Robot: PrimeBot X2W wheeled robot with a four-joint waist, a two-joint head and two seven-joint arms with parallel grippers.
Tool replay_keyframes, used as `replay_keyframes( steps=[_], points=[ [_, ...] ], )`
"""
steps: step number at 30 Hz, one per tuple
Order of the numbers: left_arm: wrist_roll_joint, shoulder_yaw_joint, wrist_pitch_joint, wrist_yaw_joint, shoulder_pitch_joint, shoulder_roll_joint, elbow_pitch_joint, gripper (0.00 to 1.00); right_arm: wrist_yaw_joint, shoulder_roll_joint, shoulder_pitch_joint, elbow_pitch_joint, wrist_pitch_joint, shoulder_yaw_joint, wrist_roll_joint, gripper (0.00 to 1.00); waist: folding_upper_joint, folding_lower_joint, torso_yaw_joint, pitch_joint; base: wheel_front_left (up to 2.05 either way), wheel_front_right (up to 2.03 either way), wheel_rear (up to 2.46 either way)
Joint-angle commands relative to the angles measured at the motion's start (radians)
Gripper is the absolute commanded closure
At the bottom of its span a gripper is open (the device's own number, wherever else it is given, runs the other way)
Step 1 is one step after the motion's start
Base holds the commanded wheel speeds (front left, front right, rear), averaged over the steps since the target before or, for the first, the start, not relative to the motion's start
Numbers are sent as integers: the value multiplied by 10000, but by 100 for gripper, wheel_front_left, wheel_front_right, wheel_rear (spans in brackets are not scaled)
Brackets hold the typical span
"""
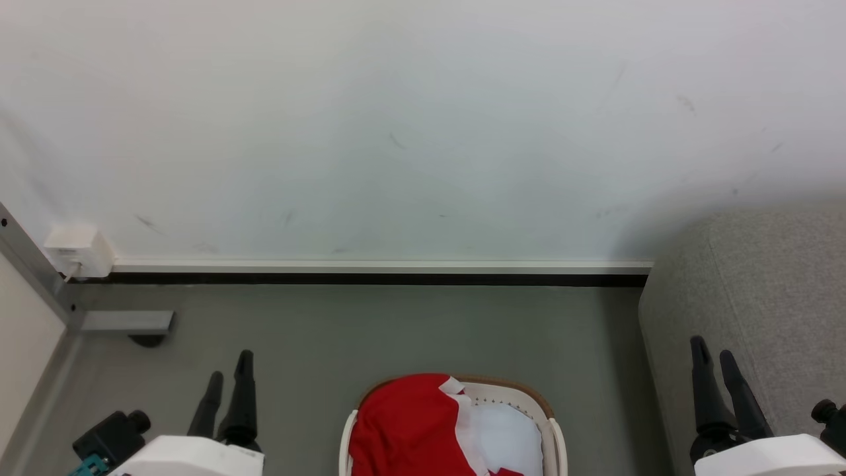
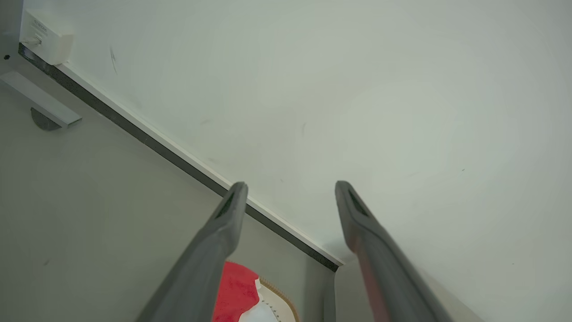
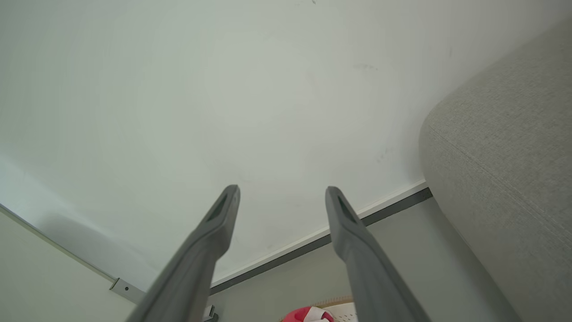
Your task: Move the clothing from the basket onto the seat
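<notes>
Both claws gape, empty. Red clothing (image 1: 403, 430) fills the left half of the basket (image 1: 529, 396), between them, closer to my left claw (image 1: 230, 370) than my right claw (image 1: 712, 352).

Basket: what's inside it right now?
The oval white plastic basket with a brown rim holds a bright red fabric garment with white panels and a plain pale cloth. Anything beneath them is covered.

Bare grey floor (image 1: 396, 330) lies open between the basket (image 1: 502, 395) and the wall (image 1: 423, 132) ahead. The sofa (image 1: 760, 297) closes off the right side, standing near the basket. At far left, a metal bracket (image 1: 125, 321) and a wall socket box (image 1: 78, 250) obstruct the corner.
</notes>
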Motion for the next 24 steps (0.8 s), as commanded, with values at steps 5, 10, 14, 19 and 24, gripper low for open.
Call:
replay_keyframes(
  steps=[5, 10, 14, 19, 24],
  points=[
    [940, -215, -233, 241, -59, 249, -51, 0, -7, -30, -46, -58, -253, 169, -993, 0, 0, 0, 52, -36, 0, 0, 0],
    [1517, -403, -390, 389, -46, 350, -20, 0, -7, -18, -2, 45, -407, 215, -1612, 0, 0, 0, 101, -66, 0, 0, 0],
    [1978, -536, -515, 493, -47, 417, -14, 0, -8, -4, 8, 175, -525, 267, -2088, 0, 0, 0, 135, -84, 0, 0, 0],
    [2552, -725, -645, 609, -42, 476, -53, 0, -9, 12, -1, 303, -670, 237, -2695, 0, 0, 0, 171, -98, 0, 0, 0],
    [3072, -858, -774, 715, -48, 543, -126, 0, -9, 23, -15, 306, -797, 172, -3261, 0, 0, 0, 191, -110, 0, 0, 0]
  ],
)
